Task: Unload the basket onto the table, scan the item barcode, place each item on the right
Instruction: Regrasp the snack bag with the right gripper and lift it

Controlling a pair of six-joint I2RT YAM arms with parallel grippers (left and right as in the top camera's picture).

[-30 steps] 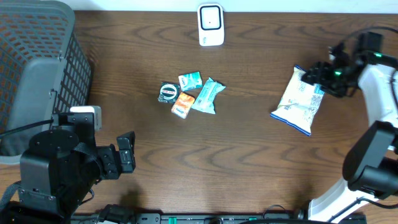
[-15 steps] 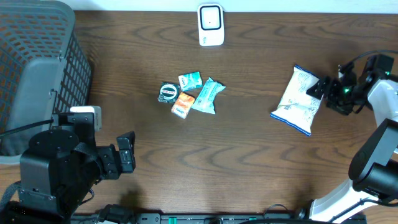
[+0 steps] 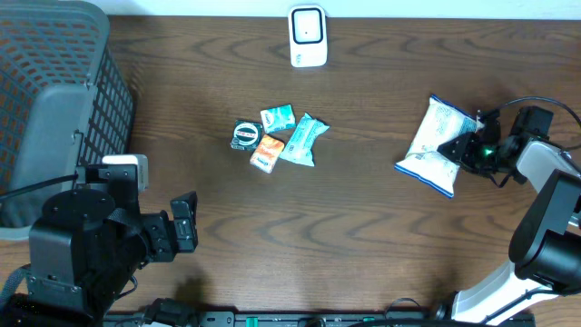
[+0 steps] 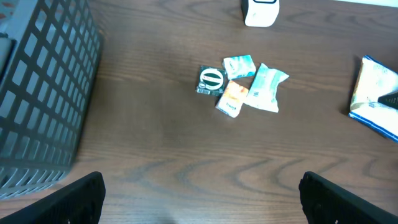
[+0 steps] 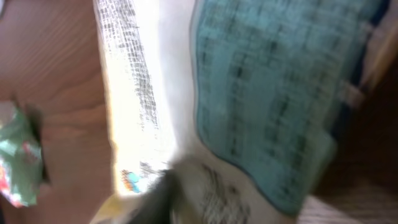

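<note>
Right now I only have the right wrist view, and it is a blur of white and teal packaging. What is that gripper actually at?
Observer: The right gripper is at the right edge of a white and blue bag lying on the table; whether it has gripped the bag, I cannot tell.
Operator: Where is the scanner?
Observer: A white device, likely the scanner, stands at the table's far edge, well to the left of the bag.
Operator: And the left arm?
Observer: The left gripper is open and empty, beside the grey basket.

small packets [image 3: 304, 139]: 4 | large bag [image 3: 434, 145]: 1 | scanner [image 3: 308, 36]: 1 | basket [image 3: 54, 82]: 1
</note>
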